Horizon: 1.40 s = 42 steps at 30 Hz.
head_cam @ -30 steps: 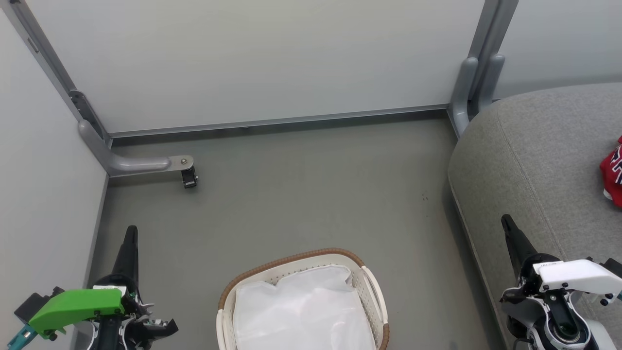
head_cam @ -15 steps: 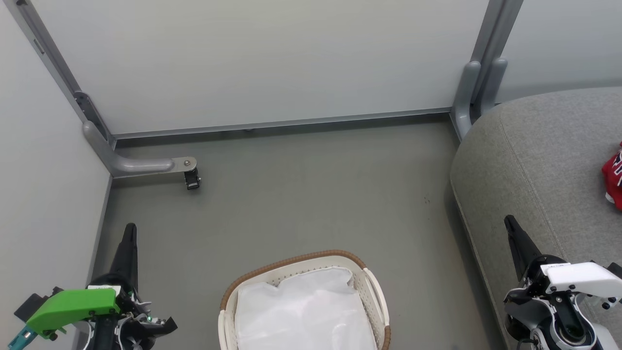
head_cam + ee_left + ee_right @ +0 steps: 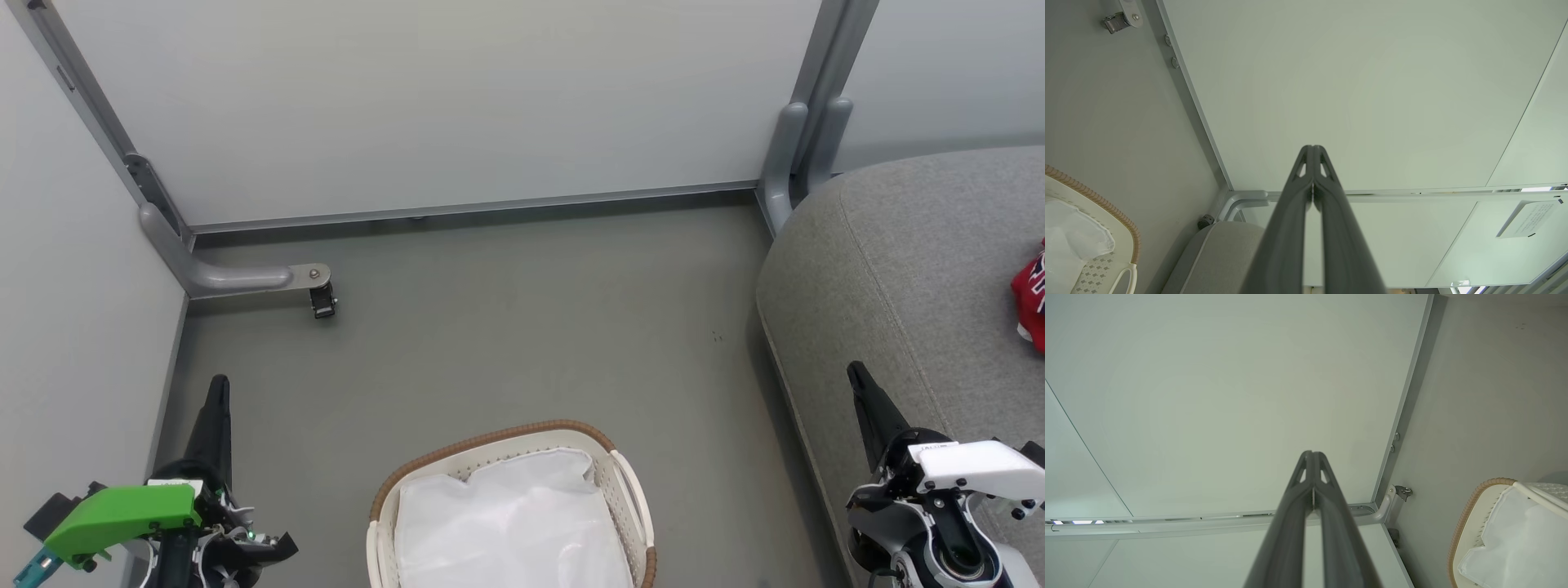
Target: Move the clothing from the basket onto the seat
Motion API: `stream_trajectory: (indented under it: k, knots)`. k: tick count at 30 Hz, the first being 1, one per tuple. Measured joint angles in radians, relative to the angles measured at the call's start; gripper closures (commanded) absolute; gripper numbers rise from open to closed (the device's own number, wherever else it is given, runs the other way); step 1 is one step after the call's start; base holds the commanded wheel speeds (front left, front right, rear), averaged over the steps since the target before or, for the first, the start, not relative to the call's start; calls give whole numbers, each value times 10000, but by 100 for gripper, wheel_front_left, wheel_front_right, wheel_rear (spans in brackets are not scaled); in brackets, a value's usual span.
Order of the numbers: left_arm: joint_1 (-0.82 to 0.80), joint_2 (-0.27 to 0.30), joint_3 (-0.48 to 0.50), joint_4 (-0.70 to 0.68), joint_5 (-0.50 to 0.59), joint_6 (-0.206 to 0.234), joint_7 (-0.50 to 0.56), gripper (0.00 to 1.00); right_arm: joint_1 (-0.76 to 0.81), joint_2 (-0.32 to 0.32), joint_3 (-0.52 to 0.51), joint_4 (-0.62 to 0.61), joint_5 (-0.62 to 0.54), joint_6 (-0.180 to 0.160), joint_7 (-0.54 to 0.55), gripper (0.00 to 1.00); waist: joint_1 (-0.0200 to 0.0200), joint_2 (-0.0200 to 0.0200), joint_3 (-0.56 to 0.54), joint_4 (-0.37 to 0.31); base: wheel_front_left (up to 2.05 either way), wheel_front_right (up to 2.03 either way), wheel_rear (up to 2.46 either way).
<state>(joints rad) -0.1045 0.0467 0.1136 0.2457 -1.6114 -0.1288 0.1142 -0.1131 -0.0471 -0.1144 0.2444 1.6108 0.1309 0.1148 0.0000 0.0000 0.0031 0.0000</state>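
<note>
- On the seat [image 3: 898, 269], at the head view's far right edge, we see the clothing [image 3: 1030, 298]: red, cropped by the frame, well apart from both arms.
- Right pincer [image 3: 854, 371]: fingers together, empty, by the seat's edge, with the clothing up and to its right.
- Left pincer [image 3: 219, 382]: fingers together, empty, left of the basket [image 3: 490, 438].
- Inside the basket we spot just the white liner [image 3: 506, 523]; we judge the move near done.
- Risk: the liner gets grabbed as clothing, or a piece hidden under it or off-frame gets missed.
</note>
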Motion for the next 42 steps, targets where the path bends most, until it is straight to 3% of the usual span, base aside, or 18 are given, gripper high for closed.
stream_trajectory:
  k: [42]
  knots:
    - [-1, 0, 0, -4, 0, -2, 0, 100, 1, 0, 0, 0, 0, 0, 6, 100, 0, 0, 0, 0, 0, 0, 0]
